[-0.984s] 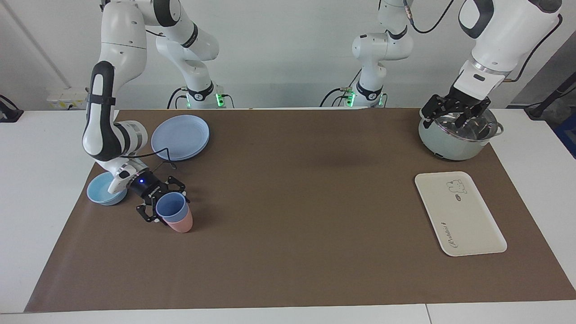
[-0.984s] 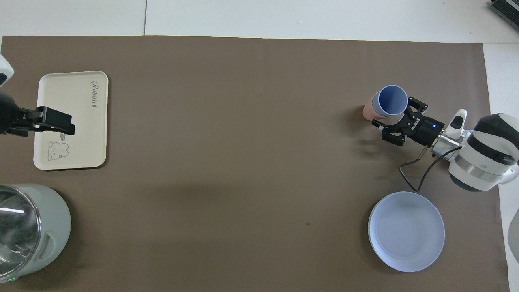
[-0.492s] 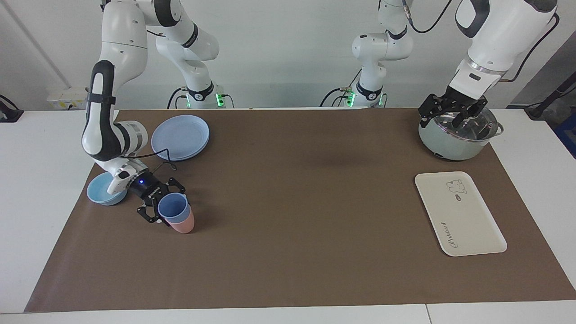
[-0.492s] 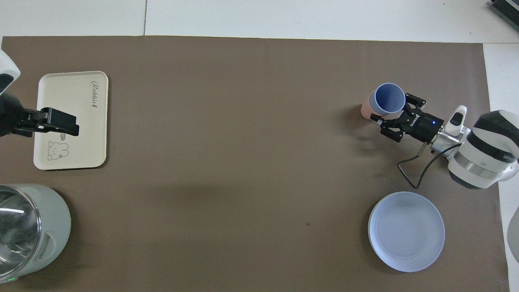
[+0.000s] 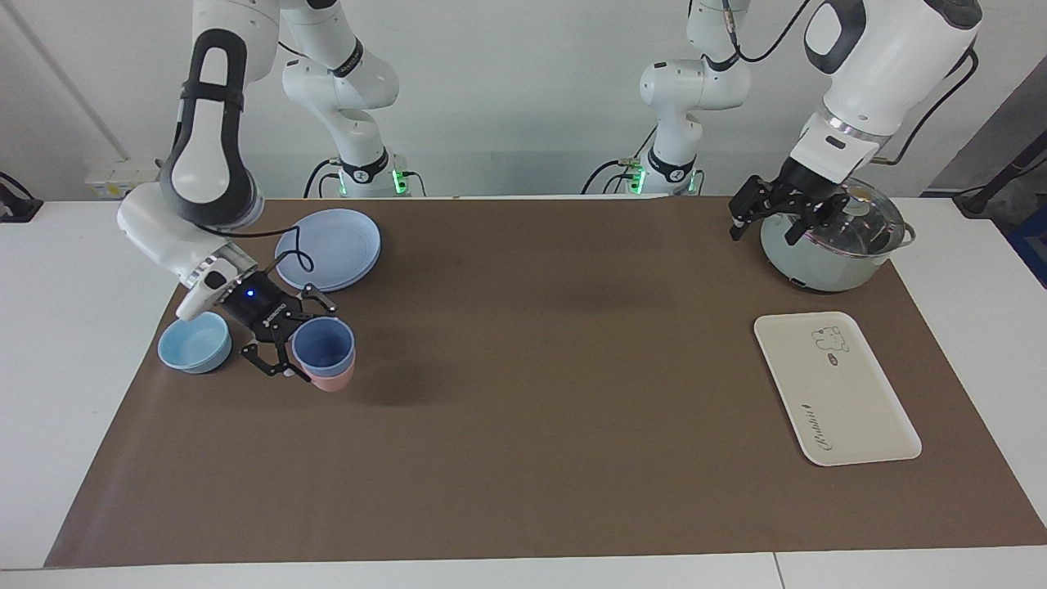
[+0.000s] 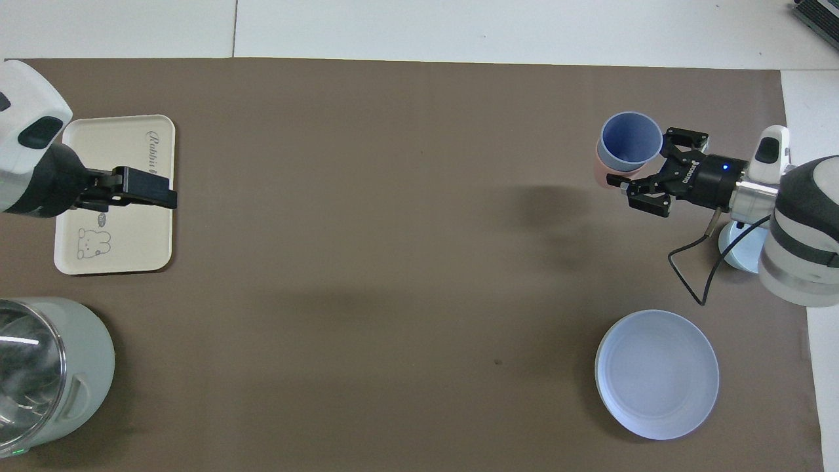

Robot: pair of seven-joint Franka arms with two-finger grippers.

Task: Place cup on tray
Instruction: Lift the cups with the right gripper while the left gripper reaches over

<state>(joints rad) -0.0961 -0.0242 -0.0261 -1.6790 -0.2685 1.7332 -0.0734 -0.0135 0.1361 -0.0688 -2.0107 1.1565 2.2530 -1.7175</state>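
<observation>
At the facing view's lower left, the right end effector [image 5: 296,357] is gripping the light, stiff cup [image 5: 324,346] by its sides.

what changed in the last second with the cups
The right gripper closed on the blue cup and lifted it, with the pink cup nested under it, off the mat. The left gripper drifted sideways. Tray, plate and bowl stayed put.

Bare brown mat [image 5: 556,368] between cup [image 5: 324,344] and tray [image 5: 836,388]; pot [image 5: 830,245] beside tray.
</observation>
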